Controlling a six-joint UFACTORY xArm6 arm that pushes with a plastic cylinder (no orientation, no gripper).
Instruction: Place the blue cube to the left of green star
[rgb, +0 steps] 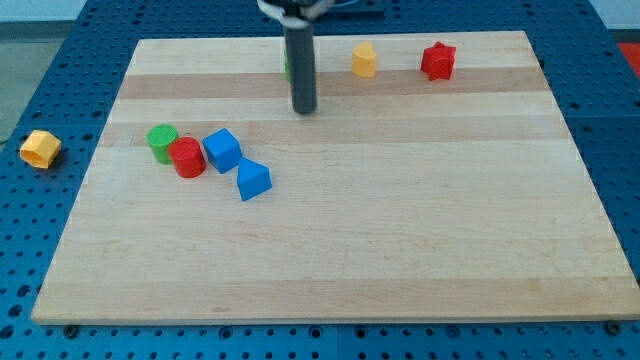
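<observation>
My tip (304, 109) rests on the wooden board (400, 220), above and right of the blue cube (222, 150). I carry no pincer, only a rod. A green block (287, 66) peeks out behind it.

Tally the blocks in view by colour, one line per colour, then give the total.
Blue: 2, the blue cube and a blue block
Red: 2, a red cylinder and a red star
Yellow: 2, one on the board, one off it
Green: 2, a green cylinder and a green sliver behind the rod
Total: 8
</observation>
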